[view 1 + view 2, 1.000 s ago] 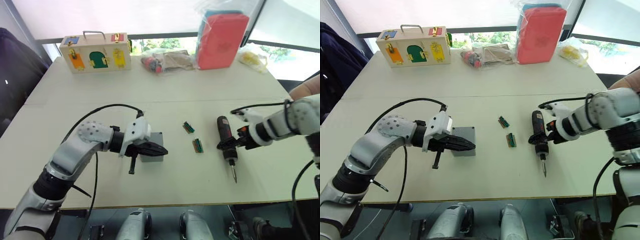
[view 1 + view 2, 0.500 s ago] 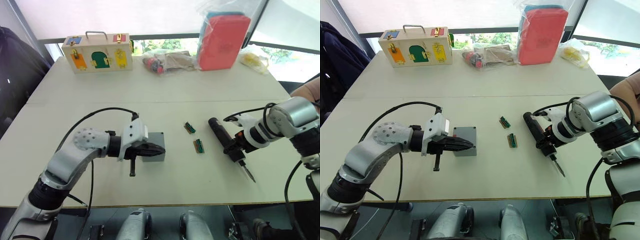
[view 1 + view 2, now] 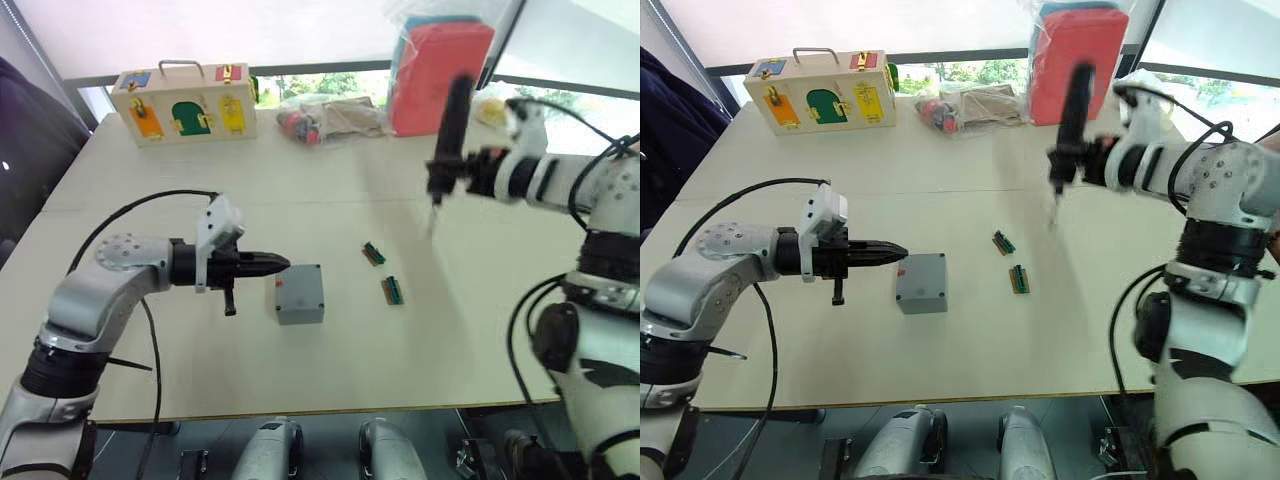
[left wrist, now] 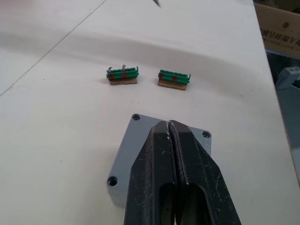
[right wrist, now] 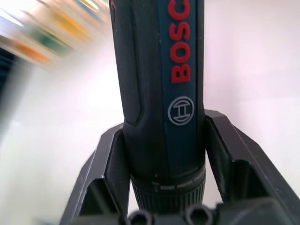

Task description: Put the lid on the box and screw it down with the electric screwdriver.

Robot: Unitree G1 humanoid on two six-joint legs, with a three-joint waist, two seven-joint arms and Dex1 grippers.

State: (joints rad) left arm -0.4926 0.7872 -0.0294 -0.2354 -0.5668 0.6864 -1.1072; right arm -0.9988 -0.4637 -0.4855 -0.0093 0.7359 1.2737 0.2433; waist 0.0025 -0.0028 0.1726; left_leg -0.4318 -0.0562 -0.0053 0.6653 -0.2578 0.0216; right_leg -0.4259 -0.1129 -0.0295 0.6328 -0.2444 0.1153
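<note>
The grey box (image 3: 300, 294) stands mid-table, a small red mark on its left edge, toward the far-left corner. The lid (image 4: 140, 140), flat with corner screw holes, lies on top of it. My left gripper (image 3: 283, 263) is shut and empty, level with the table, its tips just left of the box and over the lid's edge in the left wrist view. High over the table's far right, my right gripper (image 3: 440, 175) is shut on the electric screwdriver (image 3: 447, 130). The black tool with red lettering (image 5: 164, 93) stands nearly upright, bit pointing down, well clear of the table.
Two small green strips (image 3: 375, 253) (image 3: 393, 290) lie right of the box. Along the far edge stand a wooden box with coloured doors (image 3: 185, 103), a clear bag of small parts (image 3: 330, 120), a red pouch in plastic (image 3: 440, 65) and a yellowish bag (image 3: 495, 100).
My right arm has lifted the screwdriver off the table and swung it up, upright, toward the far right. My left gripper has drawn back left, off the top of the box.
</note>
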